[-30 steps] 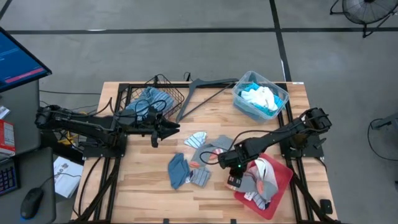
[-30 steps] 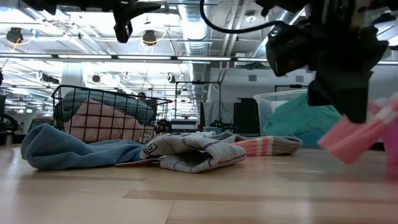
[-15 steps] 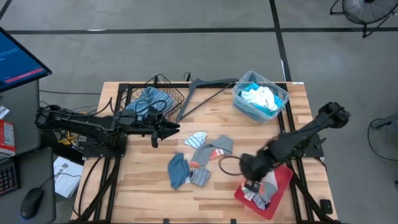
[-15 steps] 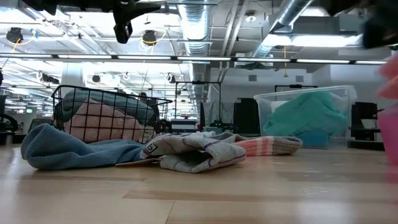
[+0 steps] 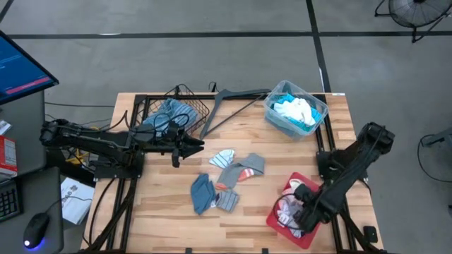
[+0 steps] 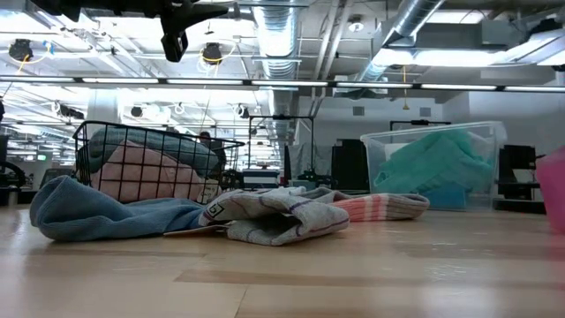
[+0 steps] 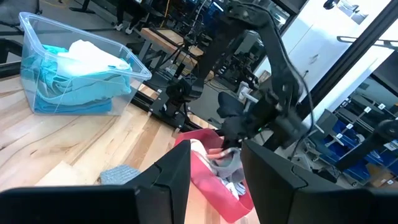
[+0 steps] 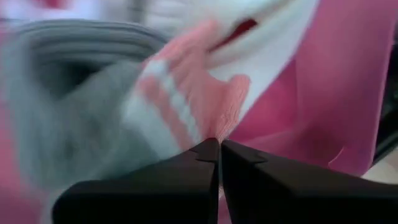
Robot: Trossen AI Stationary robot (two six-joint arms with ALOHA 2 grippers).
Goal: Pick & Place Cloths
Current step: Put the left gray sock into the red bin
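Several small cloths [image 5: 227,180] lie in a loose heap at mid-table, also seen in the low view as a heap [image 6: 265,212]. The red tray [image 5: 308,241] at the near right holds more cloths [image 5: 291,212]. My right gripper [image 5: 300,213] hangs over them pointing down, its fingertips [image 8: 219,147] shut on the tip of a pink-and-white striped grey cloth. My left gripper [image 5: 200,146] waits left of the heap, held level above the table and open [image 7: 214,152].
A wire basket [image 5: 176,113] with blue and pink cloths stands at the far left. A clear box [image 5: 296,109] of turquoise and white cloths stands at the far right. Between them lies a dark hanger [image 5: 233,99]. Bare wood lies along the near edge.
My right gripper has swung from beside the mid-table heap toward the table's right and near edges. It now stands over the red tray, has rolled about its own axis, and has left the low view. The heap has not moved.
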